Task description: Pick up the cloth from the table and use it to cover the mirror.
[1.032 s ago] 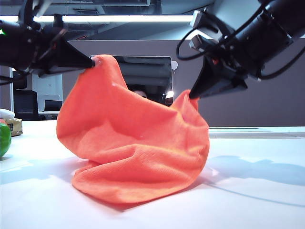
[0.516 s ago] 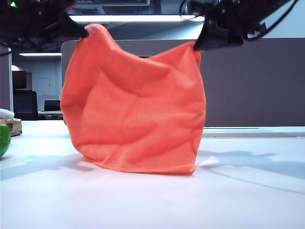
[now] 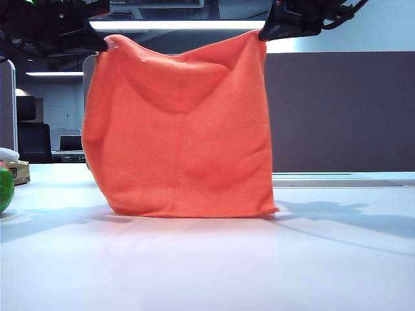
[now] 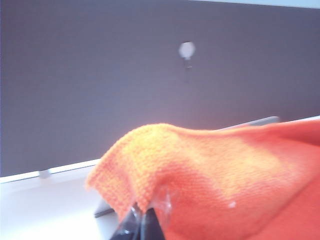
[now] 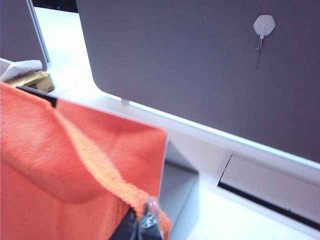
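The left gripper point(image 3: 102, 44) is clamped on the upper left corner of the cloth point(image 3: 181, 129), its jaws pressed together with orange fabric bunched between them – the left wrist view shows the same pinch point(image 4: 141, 220) with the cloth point(image 4: 215, 175) spilling over the fingertips. The right gripper point(image 3: 262, 34) is likewise closed on the opposite upper corner; from its own wrist camera the tips point(image 5: 141, 222) grip the hemmed edge of the cloth point(image 5: 55, 165). Both grippers sit high near the top of the exterior view, well apart, so the cloth hangs between them as a broad, nearly flat sheet with a shallow sag along its top edge. Its bottom edge just reaches the table point(image 3: 207, 265). The mirror cannot be seen in the exterior view – the hanging cloth blocks that area. A grey partition panel point(image 3: 337, 110) stands behind, and a green object point(image 3: 5, 188) sits at the far left edge of the table
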